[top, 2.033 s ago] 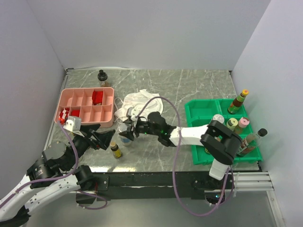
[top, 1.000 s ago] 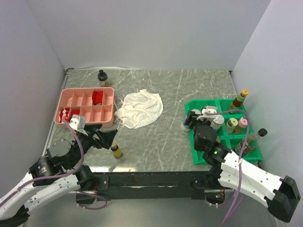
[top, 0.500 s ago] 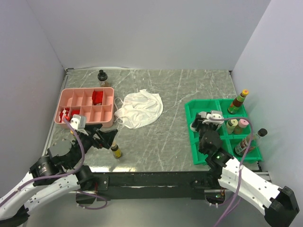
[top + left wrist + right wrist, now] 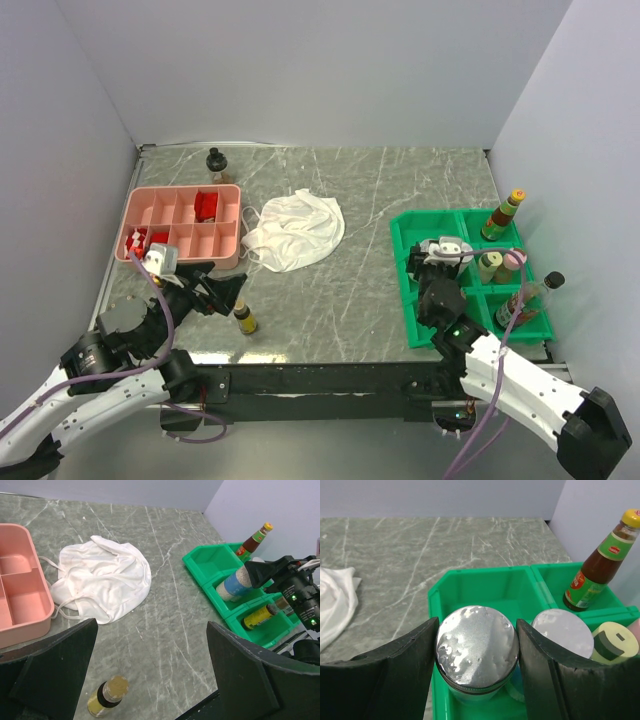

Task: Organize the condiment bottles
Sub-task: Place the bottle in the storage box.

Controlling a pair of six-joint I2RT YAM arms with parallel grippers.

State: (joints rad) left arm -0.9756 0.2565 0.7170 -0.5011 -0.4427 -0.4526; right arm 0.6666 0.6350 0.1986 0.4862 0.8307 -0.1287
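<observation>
**Operator:** What has changed over the last two seconds?

**Technician:** The right gripper (image 4: 476, 630) has carried the silver-capped jar (image 4: 234, 584) from beside the white cloth (image 4: 295, 228) across to the green tray (image 4: 475, 571). The left arm has barely shifted.

**Operator:** Report status, nearest the bases first.

**Technician:** The left gripper (image 4: 150, 640) is spread wide and holds nothing. It hangs above the amber bottle (image 4: 109, 696), which stands loose on the table near the front edge. The right gripper clamps the silver-capped jar at its cap. The jar leans, with its base below the tray rim. Whether it rests on the tray floor cannot be told.

**Operator:** How far along is the task?

**Technician:** Judged well past halfway. The tray already holds a second jar (image 4: 563, 632), a pink-capped bottle (image 4: 513, 260), a black-capped bottle (image 4: 530, 298) and a red-labelled bottle (image 4: 592, 575). Outstanding: release the held jar, then collect the amber bottle and the dark bottle (image 4: 215, 163) at the far edge, behind the pink tray (image 4: 240, 225).
</observation>
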